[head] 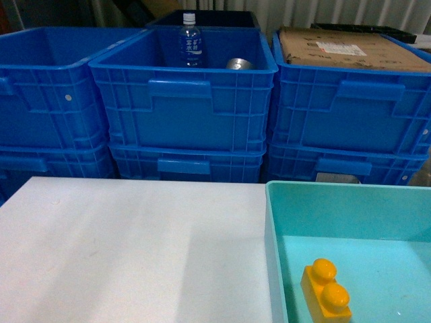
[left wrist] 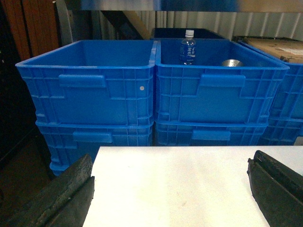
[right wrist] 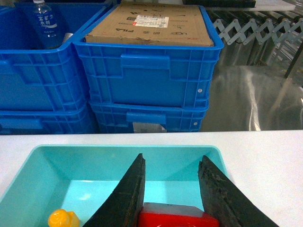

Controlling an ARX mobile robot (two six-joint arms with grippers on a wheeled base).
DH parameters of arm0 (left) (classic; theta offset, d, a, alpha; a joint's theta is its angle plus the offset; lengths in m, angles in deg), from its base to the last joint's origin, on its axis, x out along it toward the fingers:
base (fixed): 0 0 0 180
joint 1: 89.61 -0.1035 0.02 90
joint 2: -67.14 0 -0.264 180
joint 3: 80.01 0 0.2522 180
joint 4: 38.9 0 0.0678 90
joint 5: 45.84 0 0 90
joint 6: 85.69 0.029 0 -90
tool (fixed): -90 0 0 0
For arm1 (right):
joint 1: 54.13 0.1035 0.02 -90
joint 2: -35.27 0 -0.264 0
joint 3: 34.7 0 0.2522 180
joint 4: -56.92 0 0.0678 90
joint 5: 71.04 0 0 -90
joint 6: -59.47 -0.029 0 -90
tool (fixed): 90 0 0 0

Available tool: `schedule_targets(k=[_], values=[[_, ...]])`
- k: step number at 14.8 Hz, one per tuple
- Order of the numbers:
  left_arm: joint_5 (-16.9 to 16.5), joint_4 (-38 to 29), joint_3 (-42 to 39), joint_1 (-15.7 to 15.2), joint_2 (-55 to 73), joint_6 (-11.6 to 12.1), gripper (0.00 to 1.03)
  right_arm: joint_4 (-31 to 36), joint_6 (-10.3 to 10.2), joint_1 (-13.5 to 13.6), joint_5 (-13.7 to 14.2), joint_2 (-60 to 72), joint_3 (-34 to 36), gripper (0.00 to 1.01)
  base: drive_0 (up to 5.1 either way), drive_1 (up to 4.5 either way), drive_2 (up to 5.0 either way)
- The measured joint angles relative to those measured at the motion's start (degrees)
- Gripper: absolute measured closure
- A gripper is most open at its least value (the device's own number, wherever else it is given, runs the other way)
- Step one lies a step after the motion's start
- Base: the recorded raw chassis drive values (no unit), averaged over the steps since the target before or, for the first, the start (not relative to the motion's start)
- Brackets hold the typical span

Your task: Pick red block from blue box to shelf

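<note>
One red block; one yellow brick; one blue box; six dark blue crates, stacked in pairs; one bottle; one cardboard box; one white table; two grippers.

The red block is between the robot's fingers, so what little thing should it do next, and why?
Probably pinch shut. In the right wrist view the right gripper has a finger on each side of the red block, which sits low in the blue box beside the yellow brick. A firm hold should come before any lifting.
</note>
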Motion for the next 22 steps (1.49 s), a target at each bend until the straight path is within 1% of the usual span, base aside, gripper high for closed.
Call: schedule_targets(k=[10,22], values=[[0.0,0.0,0.0,-0.1,0.0,0.0,0.05,0.0,0.0,0.3,0.0,0.1,0.0,0.74,0.0,0.00,0.0],[0.0,0.0,0.0,0.0,0.0,0.0,0.05,0.0,0.0,0.3,0.1,0.1,0.0,0.74,-1.7,-1.70,-1.7]])
